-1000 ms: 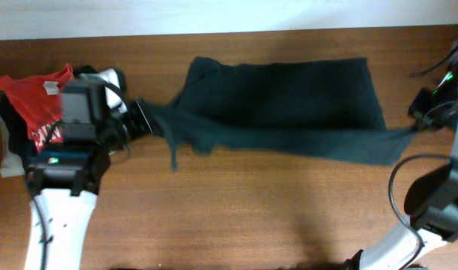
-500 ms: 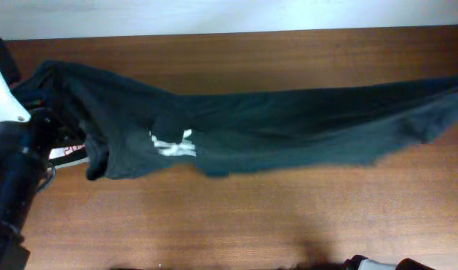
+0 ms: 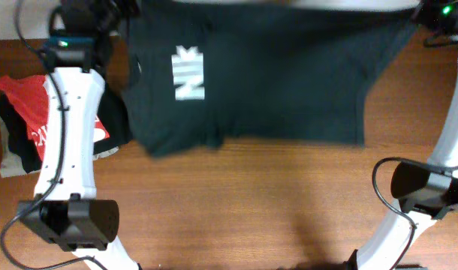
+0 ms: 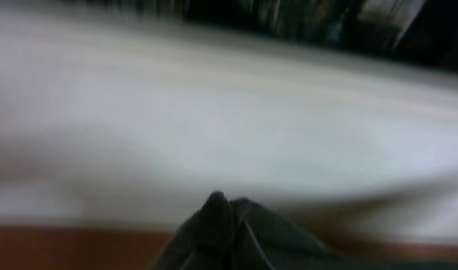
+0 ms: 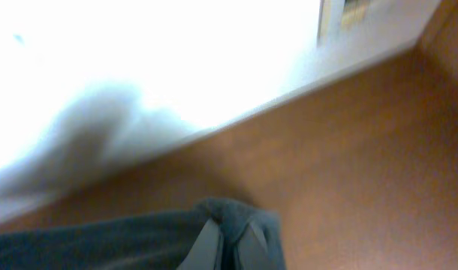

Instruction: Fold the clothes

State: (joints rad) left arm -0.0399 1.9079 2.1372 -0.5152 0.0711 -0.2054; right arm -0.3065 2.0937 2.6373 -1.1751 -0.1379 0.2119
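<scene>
Two arms hold one garment stretched between them above the tabletop (image 3: pixel 236 202). At the far left a pile of clothes lies on the wood. On top is a red T-shirt (image 3: pixel 25 96) whose white print is partly hidden by the left arm (image 3: pixel 67 127) and cannot be read. A black garment (image 3: pixel 10 139) and a beige one (image 3: pixel 10 166) lie under it.

The white left arm reaches from the near edge up to the far left corner. There the left fingers (image 3: pixel 118 9) are pinched tight on one upper corner of the T-shirt (image 3: pixel 289 82). In the left wrist view, which is badly blurred, a small peak of dark cloth (image 4: pixel 229 225) bunches at the bottom centre against a pale wall.

The T-shirt is a very dark teal and hangs as a wide sheet across the far half of the tabletop. Its top edge runs along the top of the overhead view and its lower hem is over the middle of the wood. Whether the hem touches the tabletop cannot be told.

On the shirt's left part are white block letters (image 3: pixel 188 72), turned sideways. They appear to read "NIK", and anything further is not legible.

At the far right corner the right fingers (image 3: pixel 423 13) are likewise clamped closed on the other upper corner. The right wrist view shows a fold of teal cloth (image 5: pixel 240 216) gathered at the fingers over brown wood.
</scene>
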